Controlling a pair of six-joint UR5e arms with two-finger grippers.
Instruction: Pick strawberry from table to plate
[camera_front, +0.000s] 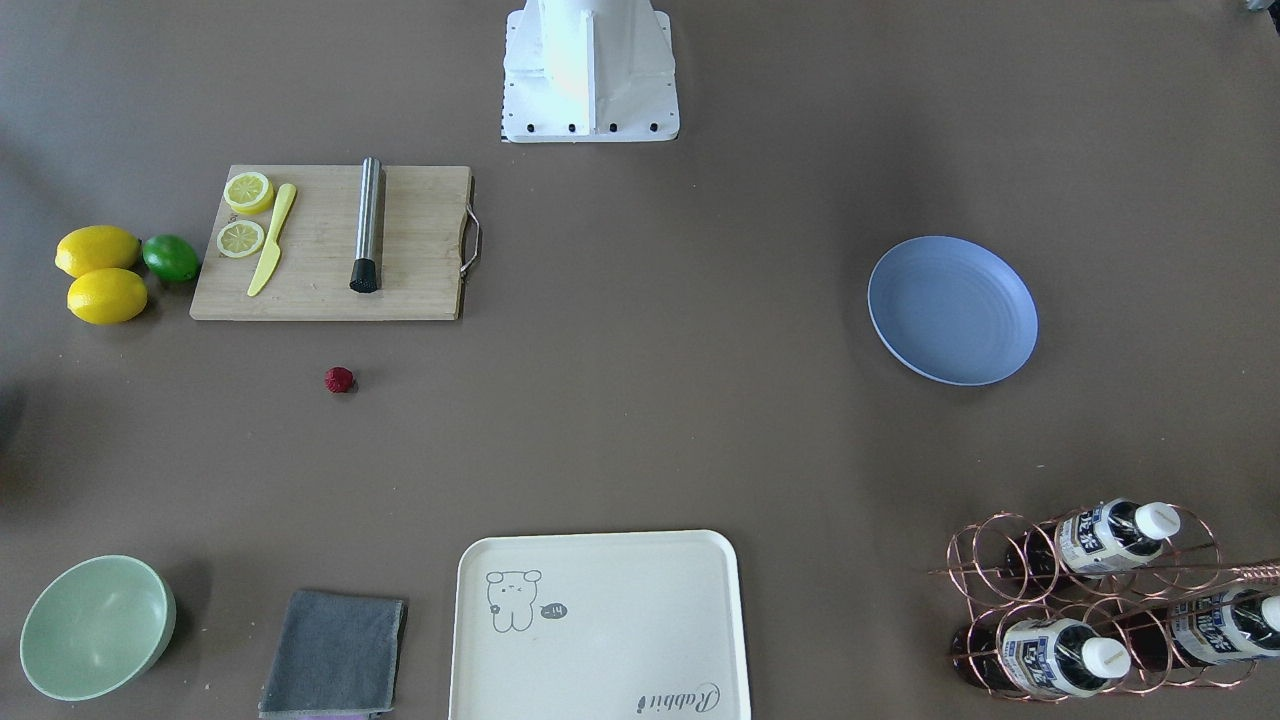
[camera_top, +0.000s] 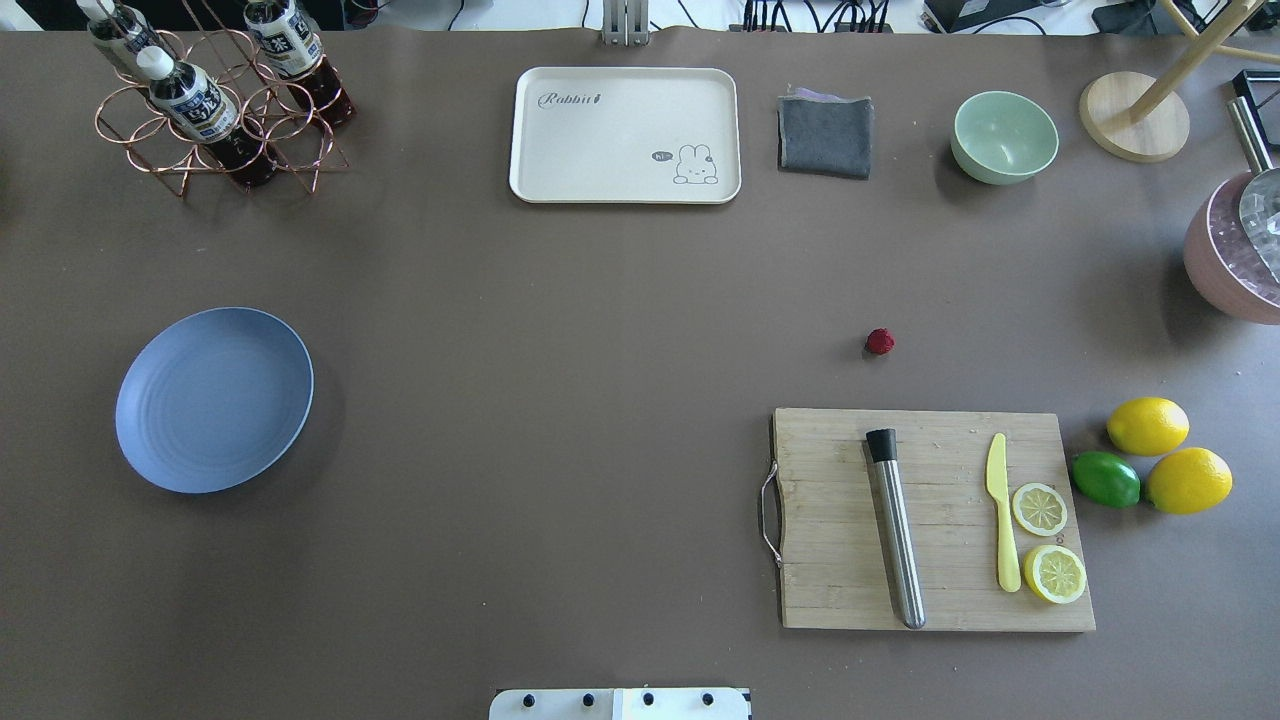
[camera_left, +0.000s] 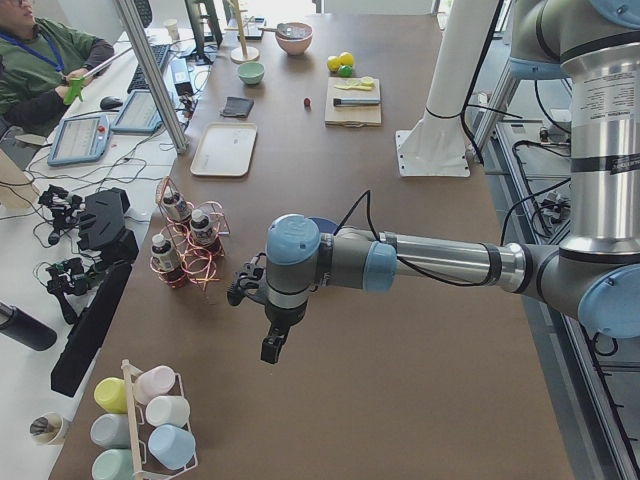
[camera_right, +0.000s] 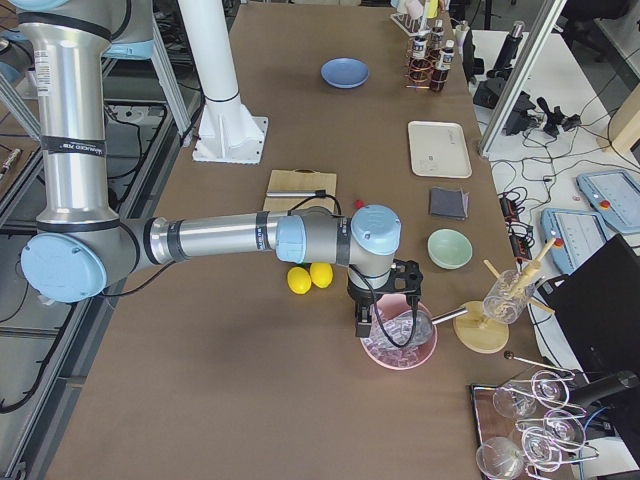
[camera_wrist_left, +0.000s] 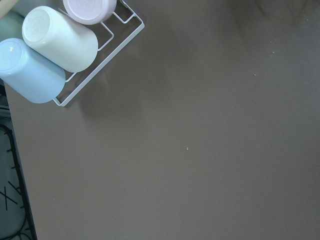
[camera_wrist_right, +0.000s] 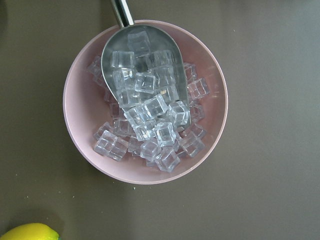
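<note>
Dark red strawberry (camera_top: 879, 342) sits on the brown table (camera_top: 560, 400), right of centre in the overhead view; the blue plate (camera_top: 214, 398) lies far left. I cannot tell the finger spread of the left gripper (camera_left: 272, 348) or the right gripper (camera_right: 364, 326).

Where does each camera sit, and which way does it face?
Front-facing: across the table, facing the robot, steeply down; only its white base shows.
Overhead: behind the robot, facing forward and down; only the base edge.
Exterior left: left table end, along the table; left arm near.
Exterior right: right end; right arm near, above the ice bowl.
Left wrist: down on table and cups; no robot parts.
Right wrist: down into the ice bowl; no robot parts.
Shared: front-facing and overhead both show strawberry and plate, mirrored.
</note>
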